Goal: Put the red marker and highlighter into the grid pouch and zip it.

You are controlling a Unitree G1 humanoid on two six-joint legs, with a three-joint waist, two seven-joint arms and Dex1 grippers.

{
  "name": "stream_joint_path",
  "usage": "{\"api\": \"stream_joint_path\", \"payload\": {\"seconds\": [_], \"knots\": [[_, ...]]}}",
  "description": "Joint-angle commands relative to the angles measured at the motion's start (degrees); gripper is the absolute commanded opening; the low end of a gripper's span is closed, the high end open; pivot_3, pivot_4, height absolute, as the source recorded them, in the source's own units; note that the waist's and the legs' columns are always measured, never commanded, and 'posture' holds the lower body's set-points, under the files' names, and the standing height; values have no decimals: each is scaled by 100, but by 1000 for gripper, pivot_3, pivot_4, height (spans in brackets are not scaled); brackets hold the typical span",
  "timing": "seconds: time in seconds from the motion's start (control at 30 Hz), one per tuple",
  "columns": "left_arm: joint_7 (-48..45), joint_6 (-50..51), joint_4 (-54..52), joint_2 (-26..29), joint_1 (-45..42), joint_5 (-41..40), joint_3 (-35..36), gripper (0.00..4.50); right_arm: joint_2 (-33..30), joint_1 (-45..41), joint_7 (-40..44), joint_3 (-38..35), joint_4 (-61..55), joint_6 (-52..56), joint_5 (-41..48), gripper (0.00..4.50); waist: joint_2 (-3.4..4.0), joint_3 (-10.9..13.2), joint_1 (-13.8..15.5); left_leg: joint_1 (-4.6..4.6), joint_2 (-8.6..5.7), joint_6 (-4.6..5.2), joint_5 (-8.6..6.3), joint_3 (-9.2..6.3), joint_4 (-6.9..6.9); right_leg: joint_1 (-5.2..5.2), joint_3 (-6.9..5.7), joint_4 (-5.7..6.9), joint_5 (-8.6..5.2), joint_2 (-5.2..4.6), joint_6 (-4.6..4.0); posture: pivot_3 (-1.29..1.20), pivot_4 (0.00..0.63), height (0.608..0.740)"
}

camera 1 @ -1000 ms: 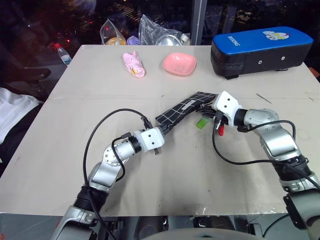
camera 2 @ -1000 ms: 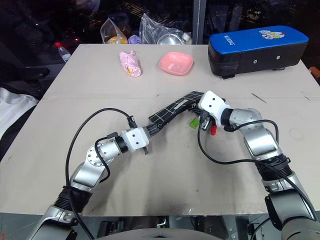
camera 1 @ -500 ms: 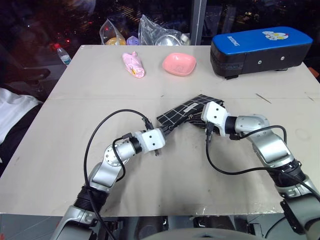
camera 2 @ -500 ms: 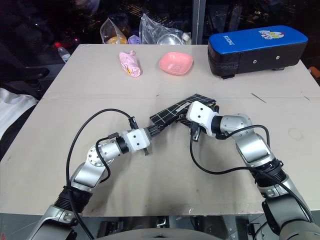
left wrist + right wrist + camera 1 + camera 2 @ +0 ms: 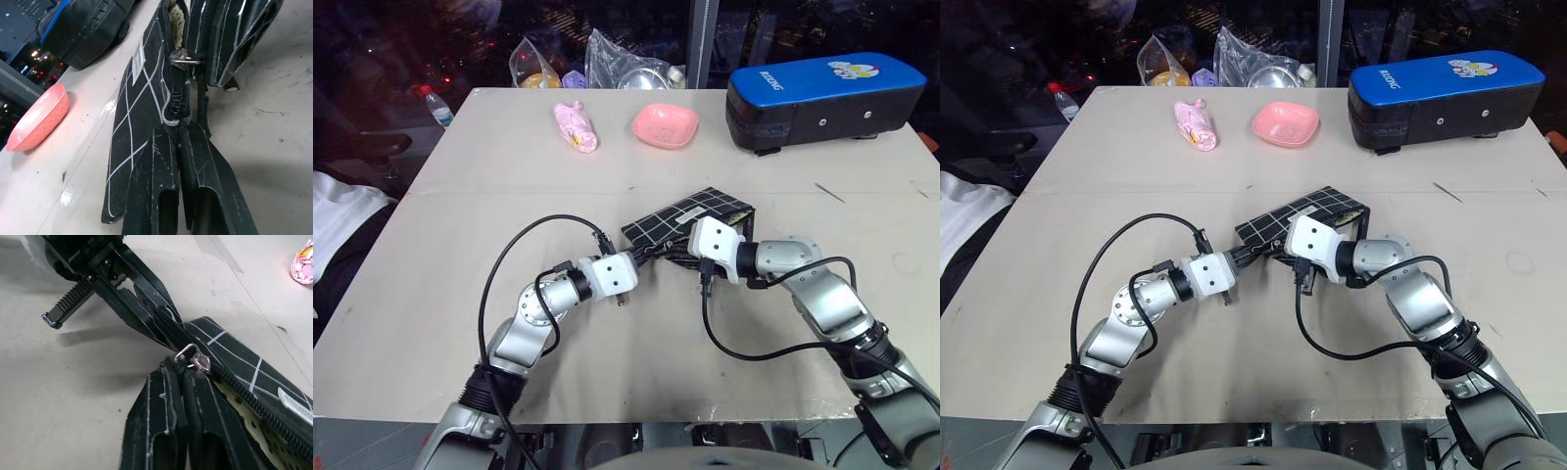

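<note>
Both of your grippers meet at the grid pouch [image 5: 693, 212], which lies near the middle of the table [image 5: 431, 294], in front of the pink dish [image 5: 664, 125] and well short of the blue-and-black case [image 5: 822, 98]. Your left gripper [image 5: 178, 147] has its two black fingers pressed together on the pouch's closed end, pinching the zipper seam at that corner; the arm reaches in from the left with its cable looping above it. Your right gripper [image 5: 182, 379] comes in from the opposite side, its fingertips close together right at the metal zipper pull [image 5: 194, 360], but you cannot tell from these views whether they actually pinch the pull or only sit against it. Beyond the pull the zipper is parted and the tan perforated lining [image 5: 249, 416] shows inside, so the pouch is not fully zipped. Its small white label [image 5: 139, 54] sits on the gridded face beside the zipper. A pink wrapped item [image 5: 576, 127] lies on the far side of the table left of the dish.
</note>
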Motion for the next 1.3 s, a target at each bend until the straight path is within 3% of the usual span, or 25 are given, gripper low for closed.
{"api": "stream_joint_path", "payload": {"seconds": [0.03, 0.27, 0.37, 0.43, 0.47, 0.87, 1.1, 1.17, 1.23, 1.3], "knots": [[84, -4, -115, -67, -13, -149, 90, 0, -180, 159, -34, -530, -497, 318, 315, 2009, 0, 0, 20, 0, 0, 0, 0, -1, 0, 0, 0, 0, 0, 0, 0, 0, 150, 740], [69, -5, -146, -47, -39, -257, 184, 0, -280, 386, -281, -1673, -911, 1487, 1370, 2009, 0, 0, 2, 0, 0, 2, -1, -5, 0, 0, 0, 3, 0, 0, 0, 0, 150, 740], [83, -24, -151, -39, -19, -272, 194, 0, -105, 396, -617, -1982, -818, 1704, 1566, 1152, 0, 0, -2, 1, 0, 3, -2, -6, 0, 0, 0, 4, 0, 1, 0, 0, 150, 740], [88, -31, -158, -44, -14, -282, 194, 0, -43, 406, -786, -2047, -737, 1708, 1566, 208, -1, 0, 0, 0, 0, 2, -1, -5, -1, 0, 0, 3, 0, 1, 0, 0, 150, 740], [89, -35, -156, -45, -17, -287, 194, 0, -12, 401, -869, -2066, -708, 1737, 1577, 93, 0, 0, 0, 0, 0, 2, -1, -5, -1, 0, 0, 3, 0, 1, 0, 0, 150, 740], [82, -55, -140, -56, -83, -328, 204, 0, 332, -162, -1336, -1379, 682, 1072, 919, 93, 0, 0, -12, 1, -1, 1, -1, -3, -2, -1, 1, 4, 0, 2, 0, 0, 150, 740], [118, -15, -142, -114, -97, -302, 185, 0, 386, -750, -1207, -572, 1570, -956, -130, 93, 1, 1, -17, 0, -1, 0, 0, 0, -1, -1, 2, 2, 0, 1, 1, 0, 150, 740], [143, 6, -127, -136, -112, -293, 194, 0, 12, -940, -1026, 13, 1868, -2066, -945, 464, 3, 2, -19, 0, -1, 0, 0, 1, -1, -2, 2, 2, 0, 1, 1, 0, 150, 740], [272, 165, -124, -236, -148, -390, 302, 0, -159, -1025, -1006, 225, 2128, -2695, -1296, 1164, 3, 3, -6, 0, -1, 0, 0, 2, -1, -2, 2, -1, 0, 0, 1, 0, 150, 740], [364, 263, -117, -279, -193, -424, 403, 0, -239, -1085, -1045, 253, 2333, -3055, -1459, 2164, 1, 3, -3, 0, -1, -1, 0, 4, 0, -2, 2, -3, 0, -1, 1, 0, 150, 740]]}}
